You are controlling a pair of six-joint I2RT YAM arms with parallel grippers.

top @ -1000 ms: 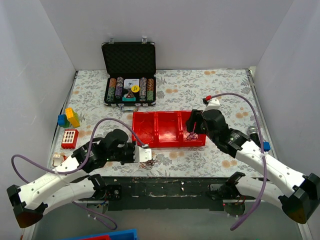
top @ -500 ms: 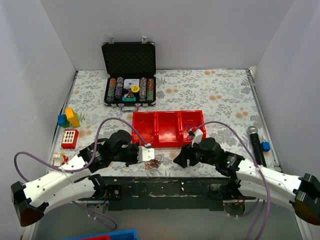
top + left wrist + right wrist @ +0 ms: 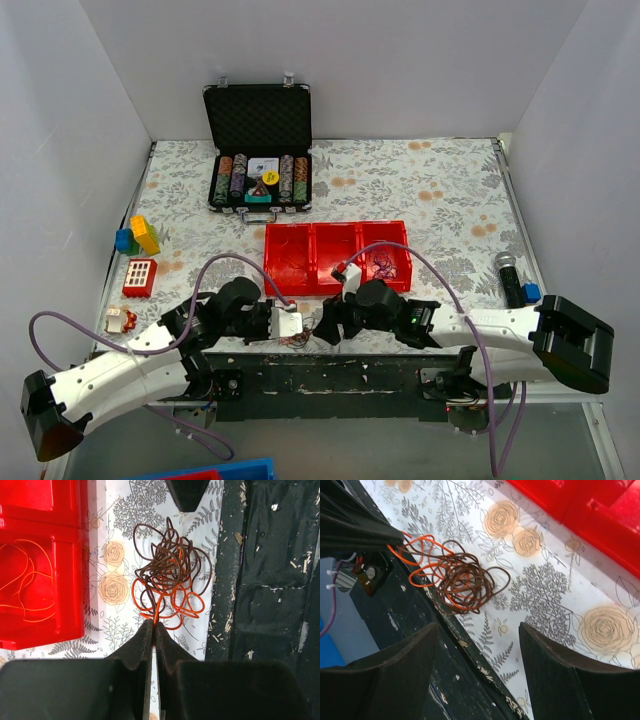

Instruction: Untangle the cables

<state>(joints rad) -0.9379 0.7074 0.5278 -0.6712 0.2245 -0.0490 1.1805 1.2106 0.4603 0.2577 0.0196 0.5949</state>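
**L pinches clump, R open beside it: most untangling left**

Top view: the cables sit lower centre at the table near edge, betw. left gripper and right gripper. The red tray is just above. Loose strands lie in its right compartment, prob. already freed.

Left wrist: left gripper fingers are pressed together, nipping one orange loop at the clump's lower edge.

Right wrist: right gripper is spread wide, holding nothing. The clump is upper left, just past its tips. Brown & orange wires look thoroughly knotted, so I'd say early-to-mid stage.
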